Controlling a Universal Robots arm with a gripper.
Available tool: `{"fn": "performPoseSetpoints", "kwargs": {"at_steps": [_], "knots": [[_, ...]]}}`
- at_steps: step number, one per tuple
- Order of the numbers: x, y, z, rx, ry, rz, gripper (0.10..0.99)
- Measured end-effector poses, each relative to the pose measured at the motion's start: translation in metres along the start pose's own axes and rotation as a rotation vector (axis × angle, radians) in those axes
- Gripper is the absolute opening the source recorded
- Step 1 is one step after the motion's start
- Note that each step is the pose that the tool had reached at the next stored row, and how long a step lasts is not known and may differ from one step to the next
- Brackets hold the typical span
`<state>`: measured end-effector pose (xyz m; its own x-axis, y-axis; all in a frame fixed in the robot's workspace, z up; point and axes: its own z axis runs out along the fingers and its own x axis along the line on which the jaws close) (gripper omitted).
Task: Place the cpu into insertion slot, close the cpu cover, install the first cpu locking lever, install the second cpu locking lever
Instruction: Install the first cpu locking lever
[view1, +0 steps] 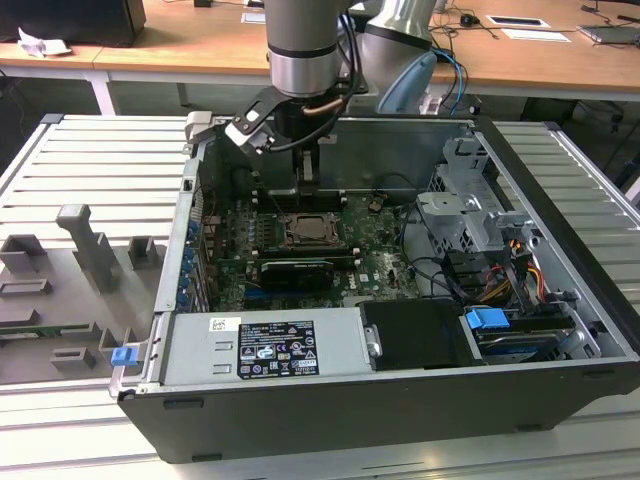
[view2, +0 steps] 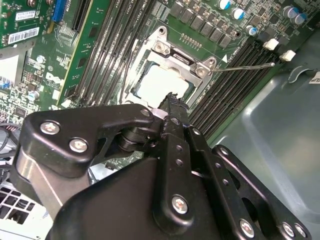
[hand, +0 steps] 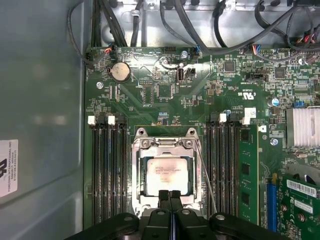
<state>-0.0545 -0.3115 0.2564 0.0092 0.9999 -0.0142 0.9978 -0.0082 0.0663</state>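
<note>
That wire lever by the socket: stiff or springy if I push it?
Probably springy: the lever is a long, thin wire rod. Likely slippery too: smooth, shiny metal that the gripper might slide off.

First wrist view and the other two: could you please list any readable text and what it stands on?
Nothing reads reliably.
White sticker on the case wall, first wrist view: too small.
Marking on the cpu, first wrist view: too faint.
Label on the power supply, exterior view: blurred.
Barcode sticker on the circuit board, second wrist view: too small.
</note>
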Motion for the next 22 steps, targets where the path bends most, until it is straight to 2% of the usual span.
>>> {"fn": "performPoseSetpoints", "kwargs": {"at_steps": [11,22], "knots": [[-0.0001,0.0006,-0.0098,0.0,0.0,0.0,0.106],[-0.0002,0.0009,-0.0138,0.0,0.0,0.0,0.106]]}}
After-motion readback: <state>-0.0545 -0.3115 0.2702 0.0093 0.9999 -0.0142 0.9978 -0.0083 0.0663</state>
